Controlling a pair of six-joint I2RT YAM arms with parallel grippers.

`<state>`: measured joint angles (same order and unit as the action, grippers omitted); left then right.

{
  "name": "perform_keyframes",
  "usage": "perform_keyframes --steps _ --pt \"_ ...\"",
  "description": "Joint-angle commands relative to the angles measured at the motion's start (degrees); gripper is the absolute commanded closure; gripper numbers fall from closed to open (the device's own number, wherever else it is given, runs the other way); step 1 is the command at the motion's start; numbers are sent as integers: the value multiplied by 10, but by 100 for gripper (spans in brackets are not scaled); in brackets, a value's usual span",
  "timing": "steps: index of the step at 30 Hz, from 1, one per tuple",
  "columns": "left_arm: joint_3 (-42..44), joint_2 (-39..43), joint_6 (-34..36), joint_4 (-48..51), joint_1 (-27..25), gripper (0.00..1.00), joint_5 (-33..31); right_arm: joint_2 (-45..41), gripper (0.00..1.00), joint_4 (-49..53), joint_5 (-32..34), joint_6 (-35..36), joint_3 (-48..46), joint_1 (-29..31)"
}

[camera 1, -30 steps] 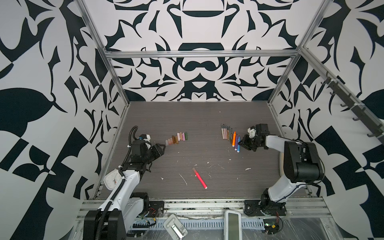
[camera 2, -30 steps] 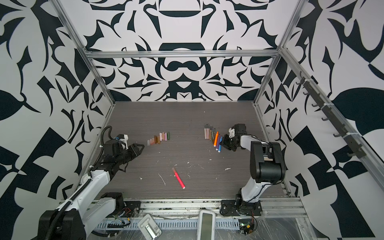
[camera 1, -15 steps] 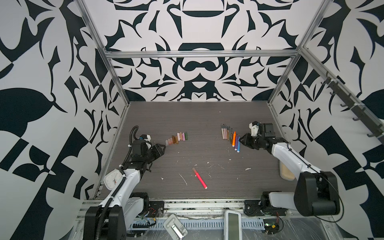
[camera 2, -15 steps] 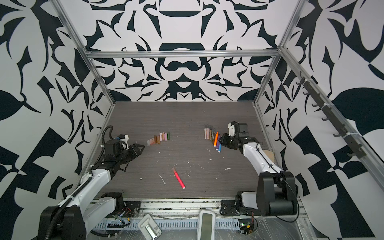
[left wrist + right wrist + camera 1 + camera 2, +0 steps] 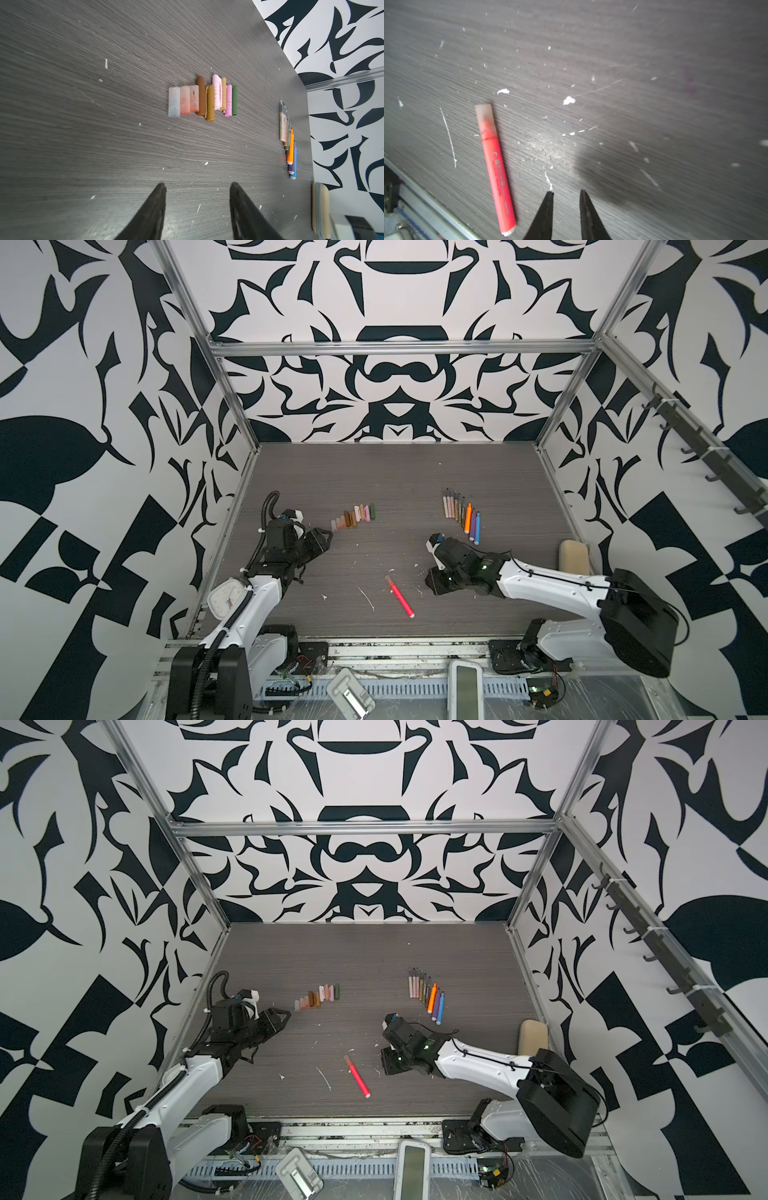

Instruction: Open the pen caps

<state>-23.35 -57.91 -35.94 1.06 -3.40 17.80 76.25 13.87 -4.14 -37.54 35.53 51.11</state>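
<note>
Grey tabletop [image 5: 374, 472]: red pen [image 5: 401, 599] lies diagonal, cap [image 5: 389, 580] seemingly rearward.

The right claw [image 5: 435, 581] is no longer by the row of pens [image 5: 462, 514]. It now hangs low over the middle front of the desk [image 5: 374, 472], near the red pen [image 5: 400, 596]. A sponge [image 5: 573, 556] at the desk's right edge, covered before, now shows.
</note>
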Motion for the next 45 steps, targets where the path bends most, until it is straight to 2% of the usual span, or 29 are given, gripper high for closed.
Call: perform_keyframes --steps 1,9,15,18,32,37,43,45 --pt "-9 6 7 -10 -3 47 -5 18 75 -48 47 -43 4 27" --pt "-11 3 8 -10 -7 47 -6 87 74 -78 98 -69 31 126" --pt "-17 -10 11 -9 -15 47 -7 96 74 -59 144 -79 63 178" --pt "-18 -11 11 -7 -16 47 -9 97 74 -42 147 -80 76 199" --pt "-20 -12 12 -5 -20 46 -11 151 75 -35 189 -125 75 242" --pt "-24 -21 13 -5 -25 46 -14 143 81 -26 207 -128 81 244" --pt "-33 -33 12 4 -31 47 -16 89 81 60 255 -80 139 242" --pt "-39 -33 9 7 -57 48 -22 77 81 85 267 -58 160 237"
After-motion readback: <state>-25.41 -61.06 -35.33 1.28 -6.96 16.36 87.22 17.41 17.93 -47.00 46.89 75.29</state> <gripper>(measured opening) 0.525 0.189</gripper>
